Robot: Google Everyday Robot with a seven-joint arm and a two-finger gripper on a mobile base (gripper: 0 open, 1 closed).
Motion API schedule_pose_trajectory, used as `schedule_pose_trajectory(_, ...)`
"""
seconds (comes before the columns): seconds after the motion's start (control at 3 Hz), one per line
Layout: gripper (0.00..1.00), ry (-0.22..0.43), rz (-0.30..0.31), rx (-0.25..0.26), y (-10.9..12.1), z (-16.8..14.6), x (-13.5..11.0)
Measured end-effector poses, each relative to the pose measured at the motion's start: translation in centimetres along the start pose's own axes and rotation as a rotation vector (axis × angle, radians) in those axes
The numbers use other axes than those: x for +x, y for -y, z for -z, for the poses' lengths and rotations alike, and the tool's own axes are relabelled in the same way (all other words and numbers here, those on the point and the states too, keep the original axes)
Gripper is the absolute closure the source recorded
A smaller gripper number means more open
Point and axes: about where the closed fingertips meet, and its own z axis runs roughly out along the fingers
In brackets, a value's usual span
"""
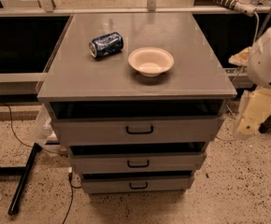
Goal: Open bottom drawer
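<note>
The grey cabinet point(103, 85) has three drawers stacked at its front. The bottom drawer point(107, 185) is the narrowest and lowest, with a flat grey front and a small black U-shaped handle point(139, 185). A thin dark gap shows above its front. The mid-sized drawer point(103, 164) and the widest drawer point(89, 132) sit above it. My arm point(268, 59) stands at the right edge of the view. My gripper point(251, 113) hangs beside the cabinet's right side, at about the top drawer's height, apart from all the handles.
A crushed blue can point(106, 44) lies on its side and a white bowl point(150, 61) stands on the cabinet top. A black stand leg point(23, 181) and cables point(14, 132) lie on the speckled floor at left. Dark shelving runs behind.
</note>
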Motion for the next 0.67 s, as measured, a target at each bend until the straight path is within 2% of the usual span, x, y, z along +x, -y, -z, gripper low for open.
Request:
schedule_pose_trajectory(0.33, 0.00, 0.062, 0.033, -0.020, -0.9, -4.9, 2.0)
schedule_pose_trajectory(0.67, 0.00, 0.168, 0.064, -0.007, -3.0, -8.6, 3.5)
